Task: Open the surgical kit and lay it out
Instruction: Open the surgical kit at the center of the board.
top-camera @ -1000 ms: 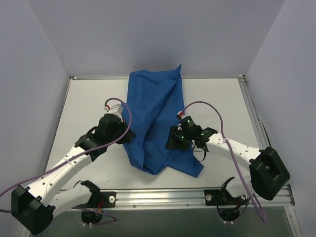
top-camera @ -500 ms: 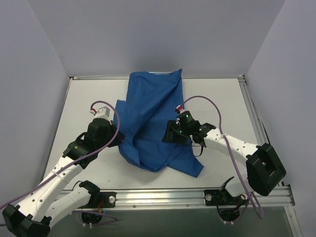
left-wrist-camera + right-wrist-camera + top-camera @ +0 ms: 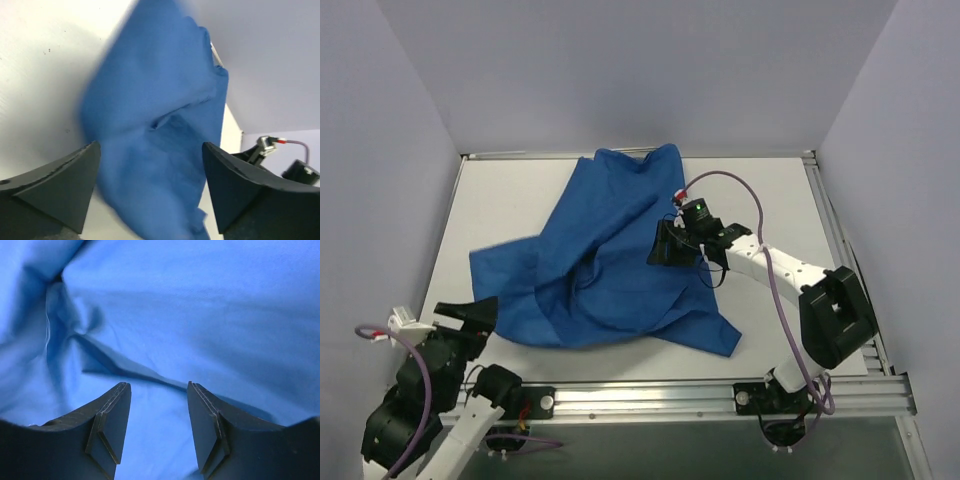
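The surgical kit shows only as its royal-blue cloth wrap [image 3: 600, 270], spread in loose folds from the far middle of the white table down to the near right. One flap reaches out to the left. Whatever lies beneath the cloth is hidden. My left gripper [image 3: 462, 316] hangs open at the near left corner, clear of the cloth's left edge. In the left wrist view the left gripper [image 3: 150, 147] has the cloth [image 3: 160, 125] ahead of it. My right gripper [image 3: 666, 248] sits low over the cloth's right part. In the right wrist view the right gripper [image 3: 158, 386] is open over blue fabric [image 3: 200, 315], with nothing between its fingers.
The white table [image 3: 505, 195] is closed in by pale walls at the left, back and right. A metal rail [image 3: 650, 397] runs along the near edge. The right arm's purple cable [image 3: 730, 185] arcs above the cloth's right edge.
My left gripper let go of the cloth and pulled back to the near left corner. The flap it held now lies spread out to the left. My right gripper moved slightly farther back.
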Motion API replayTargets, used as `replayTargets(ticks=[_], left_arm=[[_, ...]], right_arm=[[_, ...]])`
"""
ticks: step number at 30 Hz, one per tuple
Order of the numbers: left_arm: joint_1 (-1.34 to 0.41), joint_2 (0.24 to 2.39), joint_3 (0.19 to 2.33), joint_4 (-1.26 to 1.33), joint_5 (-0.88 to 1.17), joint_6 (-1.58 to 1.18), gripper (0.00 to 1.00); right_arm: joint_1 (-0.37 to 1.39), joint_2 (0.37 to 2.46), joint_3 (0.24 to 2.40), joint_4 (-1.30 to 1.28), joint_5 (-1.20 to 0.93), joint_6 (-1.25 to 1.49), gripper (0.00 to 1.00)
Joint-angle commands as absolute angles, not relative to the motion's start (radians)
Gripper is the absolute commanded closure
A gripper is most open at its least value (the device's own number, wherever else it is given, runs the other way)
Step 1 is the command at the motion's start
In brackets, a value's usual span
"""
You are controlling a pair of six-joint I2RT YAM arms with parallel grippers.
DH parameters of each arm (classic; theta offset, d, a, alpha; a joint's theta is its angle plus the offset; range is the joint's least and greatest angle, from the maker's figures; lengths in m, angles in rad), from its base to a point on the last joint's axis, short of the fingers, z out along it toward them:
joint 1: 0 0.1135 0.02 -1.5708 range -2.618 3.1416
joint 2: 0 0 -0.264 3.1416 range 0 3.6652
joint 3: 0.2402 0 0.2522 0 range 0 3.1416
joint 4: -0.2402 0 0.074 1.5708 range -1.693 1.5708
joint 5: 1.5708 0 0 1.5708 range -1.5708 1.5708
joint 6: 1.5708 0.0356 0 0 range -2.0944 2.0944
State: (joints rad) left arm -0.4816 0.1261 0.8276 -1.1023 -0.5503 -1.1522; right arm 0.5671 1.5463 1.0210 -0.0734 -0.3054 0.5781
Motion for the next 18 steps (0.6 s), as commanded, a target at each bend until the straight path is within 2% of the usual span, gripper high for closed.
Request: replayTargets(ticks=[1, 5, 9, 11, 16, 18], left_arm=[[-0.495, 0.055, 0.752, -1.138, -0.543, -1.266, 0.06], [-0.495, 0.162, 0.819, -1.089, -0.511, -1.136, 0.06], [-0.495, 0.436, 0.961, -1.057, -0.545, -0.967, 0.06], [-0.495, 0.541, 1.014, -0.985, -0.497, -0.819, 0.06], [-0.48, 0.958, 1.23, -0.757, -0.251, -0.591, 0.06], [-0.465, 1.131, 1.311, -0.72, -0.147, -0.525, 0.02]], right_arm=[[0.545, 1.588, 1.081, -0.104, -0.35, 0.528, 0.51], [0.509, 1.595, 1.106, -0.107, -0.365, 0.511, 0.51], [0.473, 1.601, 1.121, -0.103, -0.396, 0.494, 0.51], [0.465, 1.612, 1.134, -0.109, -0.394, 0.488, 0.51], [0.427, 1.626, 1.155, -0.092, -0.408, 0.503, 0.51], [0.39, 1.644, 1.167, -0.084, -0.428, 0.502, 0.51]])
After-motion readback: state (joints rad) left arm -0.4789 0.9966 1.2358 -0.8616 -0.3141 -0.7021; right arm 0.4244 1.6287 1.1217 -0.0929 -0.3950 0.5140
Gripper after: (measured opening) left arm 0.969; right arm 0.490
